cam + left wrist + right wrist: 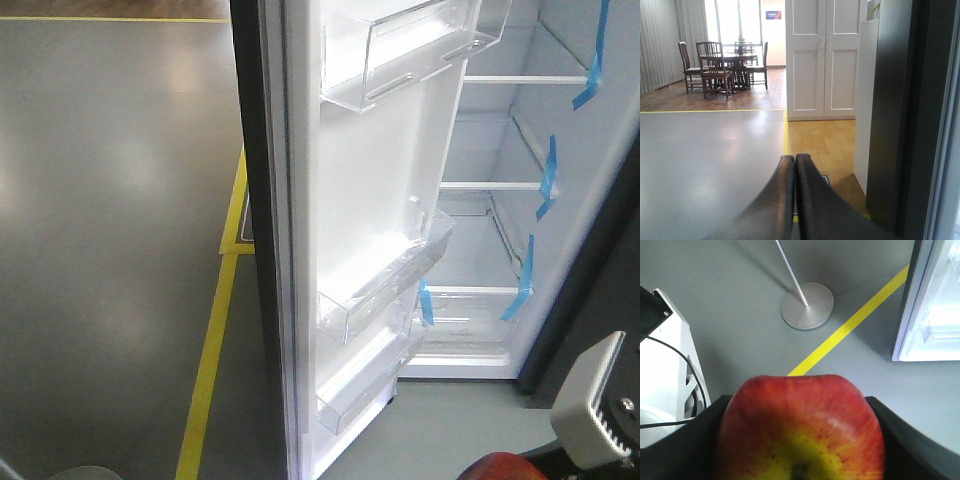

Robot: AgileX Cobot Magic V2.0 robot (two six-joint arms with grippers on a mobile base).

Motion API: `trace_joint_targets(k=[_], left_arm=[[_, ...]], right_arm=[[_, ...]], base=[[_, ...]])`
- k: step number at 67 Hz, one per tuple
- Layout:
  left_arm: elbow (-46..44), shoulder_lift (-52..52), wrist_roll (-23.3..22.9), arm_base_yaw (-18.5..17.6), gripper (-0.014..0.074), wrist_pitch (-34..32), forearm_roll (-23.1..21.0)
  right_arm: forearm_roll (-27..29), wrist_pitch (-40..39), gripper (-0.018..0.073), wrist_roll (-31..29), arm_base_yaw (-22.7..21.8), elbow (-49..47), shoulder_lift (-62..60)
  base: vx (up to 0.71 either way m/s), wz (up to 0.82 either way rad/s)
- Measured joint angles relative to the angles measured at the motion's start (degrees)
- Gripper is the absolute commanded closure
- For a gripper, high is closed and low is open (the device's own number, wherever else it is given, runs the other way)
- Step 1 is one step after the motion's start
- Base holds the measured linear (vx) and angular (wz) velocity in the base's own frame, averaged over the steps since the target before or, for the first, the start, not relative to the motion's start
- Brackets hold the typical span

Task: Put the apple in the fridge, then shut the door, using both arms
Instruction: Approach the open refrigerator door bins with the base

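The black right fingers (912, 445) squeeze the round, shiny red-and-yellow apple (800, 430), low in front of the open white fridge (500, 240). The smooth dark left fingers (812, 200) are pressed together, holding nothing.

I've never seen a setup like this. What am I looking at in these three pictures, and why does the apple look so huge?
This is a robot with two arms, and each picture comes from one of its cameras. The front camera faces a fridge with its door swung open, showing white shelves marked with blue tape. The second camera sits on the left wrist: the left gripper has its two dark fingers pressed together, holding nothing. The third sits on the right wrist, close to the apple, so it fills the view: the right gripper clamps it above the grey floor.
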Motion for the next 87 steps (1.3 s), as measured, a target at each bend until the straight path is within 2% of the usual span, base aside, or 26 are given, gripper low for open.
trace_joint_targets(k=[87], left_arm=[[0.0, 0.0, 0.0, 0.0, 0.0603, 0.0, 0.0]], right_arm=[[0.0, 0.0, 0.04, 0.0, 0.0, 0.0, 0.0]], base=[[0.07, -0.01]])
